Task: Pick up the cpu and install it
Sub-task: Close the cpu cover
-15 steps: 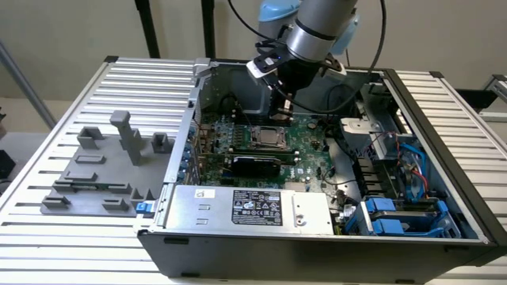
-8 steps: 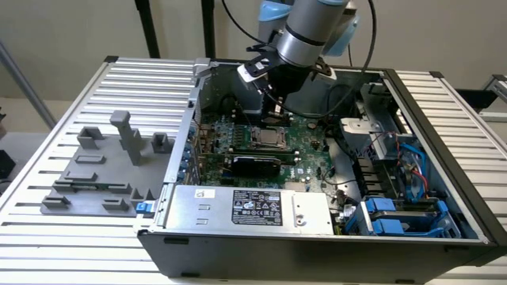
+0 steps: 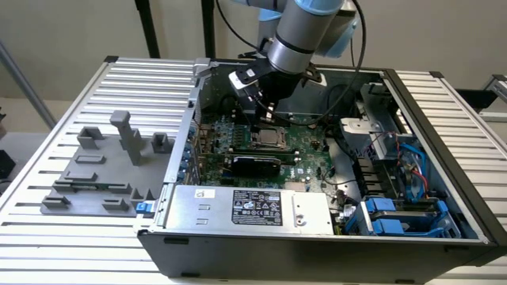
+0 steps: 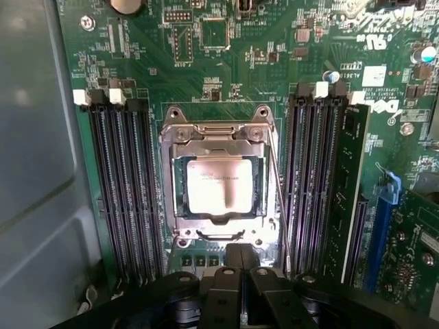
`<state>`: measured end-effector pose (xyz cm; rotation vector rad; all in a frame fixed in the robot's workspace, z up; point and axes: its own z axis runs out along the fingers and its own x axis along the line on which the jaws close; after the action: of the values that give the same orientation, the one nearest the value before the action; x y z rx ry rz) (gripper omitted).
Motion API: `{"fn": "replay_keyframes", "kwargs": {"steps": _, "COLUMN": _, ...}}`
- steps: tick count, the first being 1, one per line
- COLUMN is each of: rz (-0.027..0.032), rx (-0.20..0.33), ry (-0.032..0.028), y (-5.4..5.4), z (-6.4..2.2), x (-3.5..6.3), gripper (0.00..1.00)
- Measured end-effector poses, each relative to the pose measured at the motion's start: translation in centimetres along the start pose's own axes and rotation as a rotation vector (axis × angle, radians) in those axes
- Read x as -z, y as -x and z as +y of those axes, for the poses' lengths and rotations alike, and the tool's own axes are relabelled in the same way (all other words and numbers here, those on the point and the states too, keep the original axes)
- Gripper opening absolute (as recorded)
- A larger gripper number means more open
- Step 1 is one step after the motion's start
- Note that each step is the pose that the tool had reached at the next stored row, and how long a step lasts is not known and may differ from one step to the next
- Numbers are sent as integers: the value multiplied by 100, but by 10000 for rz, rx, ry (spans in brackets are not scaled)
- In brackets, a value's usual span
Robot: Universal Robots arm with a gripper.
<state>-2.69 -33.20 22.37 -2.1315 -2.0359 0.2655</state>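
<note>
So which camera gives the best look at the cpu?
The wrist view: it looks straight down on the cpu, with its pale silver top plain inside the socket frame. The exterior view shows the cpu from further off, as a small pale square deep in the computer case.

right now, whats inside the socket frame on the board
The cpu sits inside the socket frame, its pale silver top showing through the opening. Whatever lies under the cpu is covered by it, so the contacts beneath cannot be seen.
</note>
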Motion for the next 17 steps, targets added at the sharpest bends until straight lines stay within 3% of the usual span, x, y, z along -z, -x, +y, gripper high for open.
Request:
{"fn": "replay_keyframes", "kwargs": {"steps": 8, "rz": 99, "rx": -13, "ry": -2, "y": -4, "z": 22, "x": -133, "gripper": 11}}
{"fn": "replay_keyframes", "kwargs": {"steps": 17, "rz": 109, "rx": -25, "ry": -5, "y": -8, "z": 47, "x": -235, "gripper": 11}}
